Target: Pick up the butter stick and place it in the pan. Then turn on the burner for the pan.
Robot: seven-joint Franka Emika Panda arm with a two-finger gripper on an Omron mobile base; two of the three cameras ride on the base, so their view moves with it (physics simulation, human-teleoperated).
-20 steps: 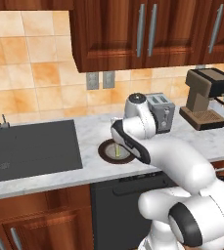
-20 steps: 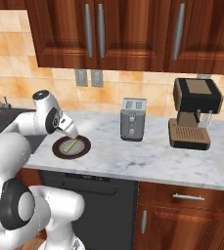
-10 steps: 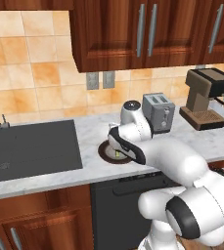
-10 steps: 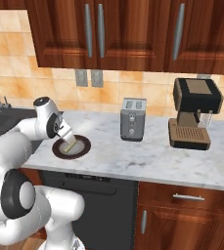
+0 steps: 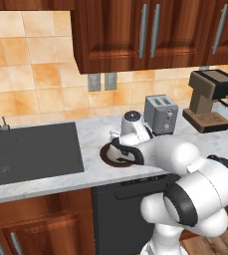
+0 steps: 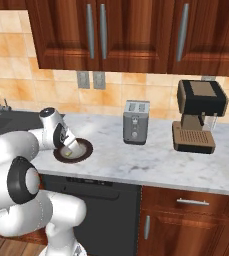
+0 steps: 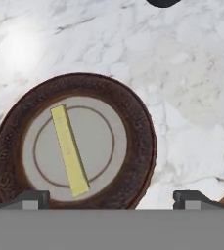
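Hand view: the gripper (image 7: 111, 197), its 2 fingertips (image 7: 31, 198) spread wide and holding nothing, hovers over a brown-rimmed plate (image 7: 138, 127) where the butter stick (image 7: 69, 149) lies left of center, long axis steeply diagonal, nearer the left fingertip.

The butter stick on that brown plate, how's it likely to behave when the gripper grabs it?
The butter stick is long, thin and flat-sided, so it probably won't roll. Lying flat on the plate, it leaves little height to pinch. Its slim shape suggests it's light, though it may pivot if gripped off-centre.
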